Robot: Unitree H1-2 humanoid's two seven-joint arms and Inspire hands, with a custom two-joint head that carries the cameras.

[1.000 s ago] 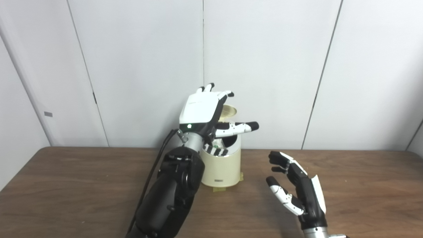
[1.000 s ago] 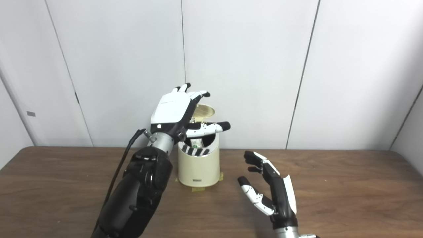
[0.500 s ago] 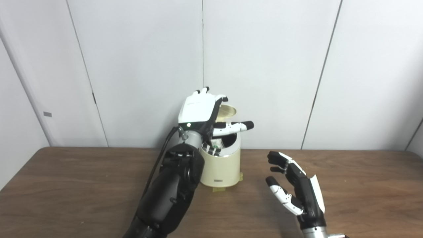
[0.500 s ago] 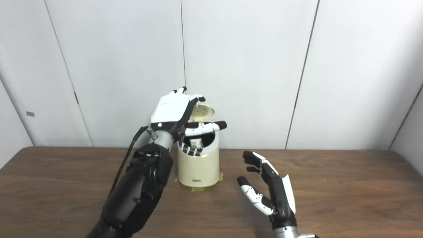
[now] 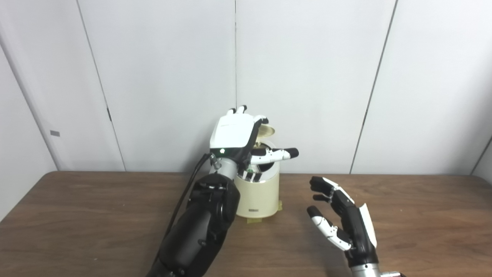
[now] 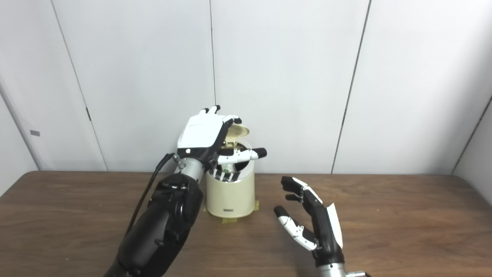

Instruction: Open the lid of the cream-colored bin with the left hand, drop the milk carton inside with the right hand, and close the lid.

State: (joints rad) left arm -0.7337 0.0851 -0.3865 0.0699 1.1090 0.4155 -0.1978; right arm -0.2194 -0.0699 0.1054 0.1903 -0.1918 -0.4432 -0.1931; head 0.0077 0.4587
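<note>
Left robot hand [image 5: 234, 132], fingers spread, in front of raised lid [image 5: 266, 130]; carton [image 6: 227, 169] inside cream bin [image 5: 259, 194].

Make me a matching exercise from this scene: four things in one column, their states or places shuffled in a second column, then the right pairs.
Things:
1. left hand
2. right hand
3. lid
4. bin

States:
A. stands on the table, taped at its base
B. tilted up behind the opening
C. raised over the bin, fingers on the lid
D. open and empty, low over the table

Pairs: 1-C, 2-D, 3-B, 4-A
</note>
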